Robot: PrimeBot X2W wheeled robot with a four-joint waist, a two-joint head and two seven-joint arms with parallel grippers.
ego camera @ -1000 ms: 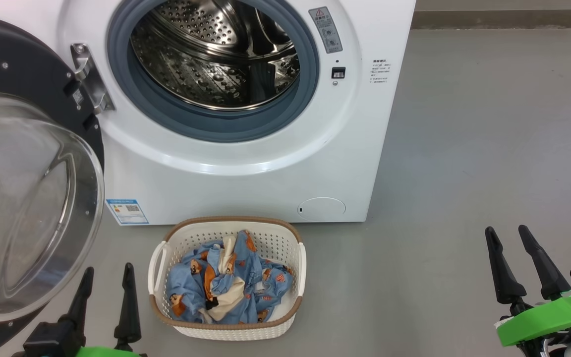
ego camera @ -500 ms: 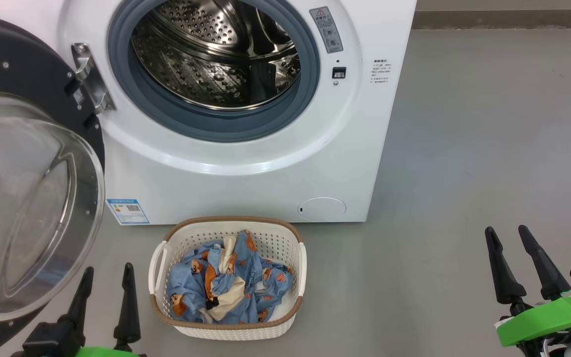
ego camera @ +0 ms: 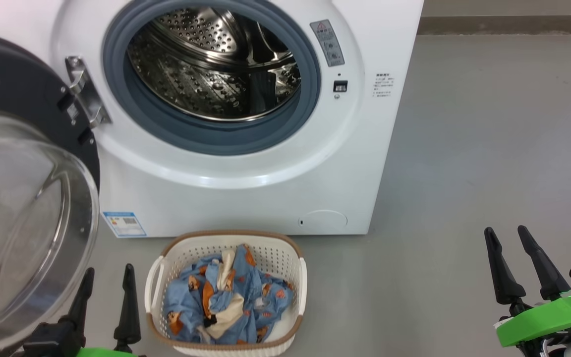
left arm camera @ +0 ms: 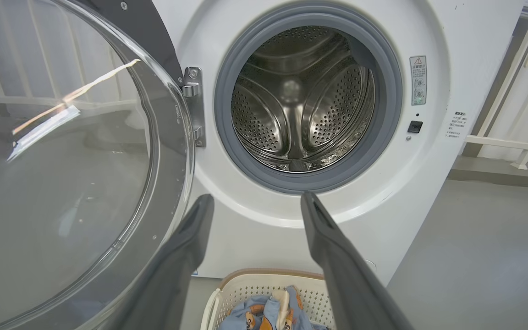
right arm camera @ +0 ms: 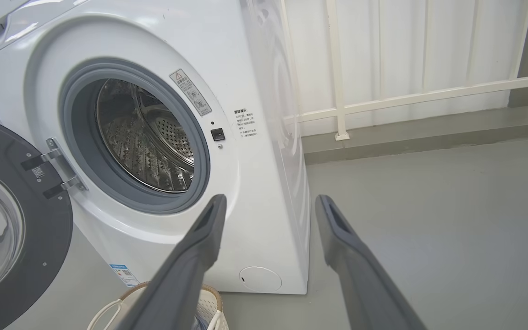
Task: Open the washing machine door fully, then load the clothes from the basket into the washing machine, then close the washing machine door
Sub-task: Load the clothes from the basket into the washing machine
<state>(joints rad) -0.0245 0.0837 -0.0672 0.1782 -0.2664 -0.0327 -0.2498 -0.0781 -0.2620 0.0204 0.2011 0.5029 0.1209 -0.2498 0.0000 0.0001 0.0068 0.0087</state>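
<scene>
**Washing machine** (ego camera: 246,198): white front-loader at 12 o'clock in the head view, standing on a grey floor (ego camera: 488,148). The mouth is uncovered. A grey rubber gasket (ego camera: 216,141) rings a perforated steel drum (ego camera: 206,74). A blue label (ego camera: 123,224) sits at 7 o'clock on the front panel, and a round service flap (ego camera: 322,219) at 5 o'clock.

**Door** (ego camera: 13,84): swung wide open on a metal hinge (ego camera: 82,91) at 9 o'clock of the mouth. Its black rim and bulging clear glass bowl take up the 9 o'clock side of the head view.

**Basket** (ego camera: 270,250): cream-white, perforated, with a brown rim. It is on the floor at 6 o'clock, just in front of the machine and below the mouth.

**Clothes** (ego camera: 231,302): light-blue cloth with orange-brown figures and cream parts, bunched in one heap inside the basket.

**Left gripper** (ego camera: 108,268): at 7 o'clock, between the door glass and the basket's near handle. Its dark fingers (left arm camera: 342,261) are spread wide and hold nothing. In its wrist view they point at the machine front under the mouth, with the door glass at 9 o'clock and the basket at 6 o'clock. Whether it touches the glass cannot be told.

**Right gripper** (ego camera: 504,229): at 4 o'clock on a green wrist, over bare floor, well apart from the machine and the basket. Its fingers are spread wide and hold nothing.
</scene>
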